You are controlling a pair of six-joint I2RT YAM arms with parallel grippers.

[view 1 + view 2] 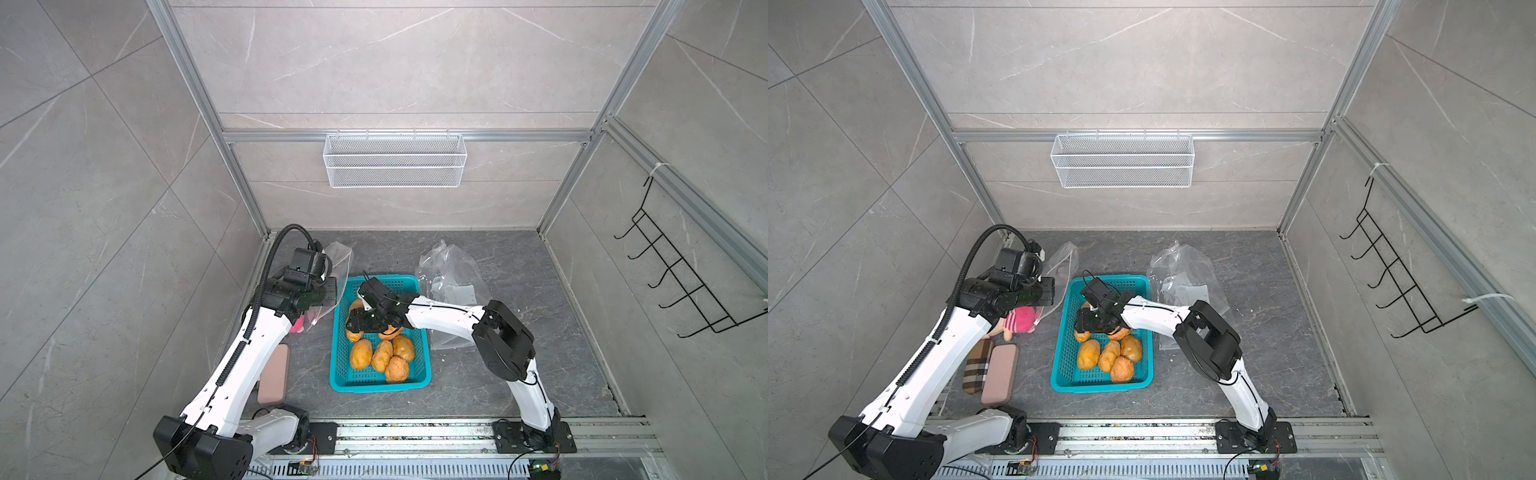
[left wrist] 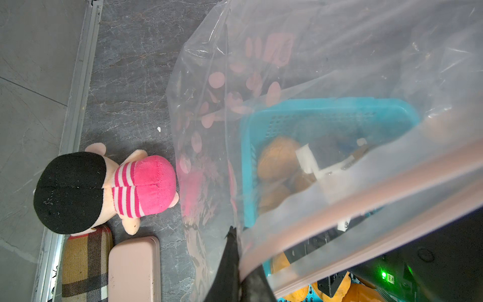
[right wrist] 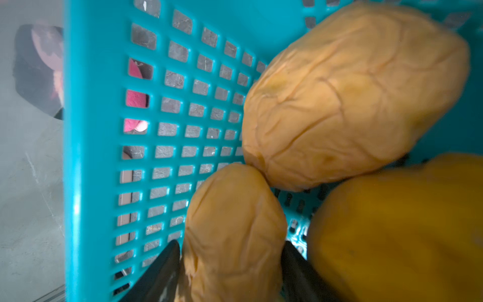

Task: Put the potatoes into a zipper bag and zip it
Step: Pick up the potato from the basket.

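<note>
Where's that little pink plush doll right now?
In a top view, the plush doll lies left of the teal basket, between the clear bag held aloft and the plaid case.

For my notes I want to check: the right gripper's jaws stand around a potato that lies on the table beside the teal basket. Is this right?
Not fully. The potato between the jaws of the right gripper lies inside the teal basket, not beside it. The right wrist view shows it against the basket's perforated wall.
</note>
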